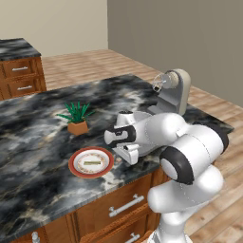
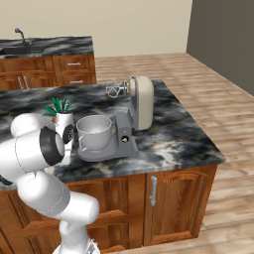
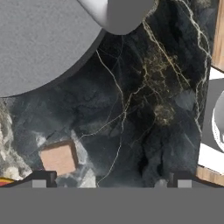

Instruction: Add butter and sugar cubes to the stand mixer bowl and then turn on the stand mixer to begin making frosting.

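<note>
Stand mixer is sitting near the marble island's right end, head tilted back, whisk raised; its bowl is resting empty on the grey base. Left of it, a red-rimmed plate is carrying the butter. A tan cube is lying on the marble beside the gripper, whose fingertips are standing well apart, holding nothing.

My white Franka arm with dark joints is folded low, elbow bent, forearm reaching left and level. The two-finger gripper points downward — its small dark fingertips stand wide apart.
</note>
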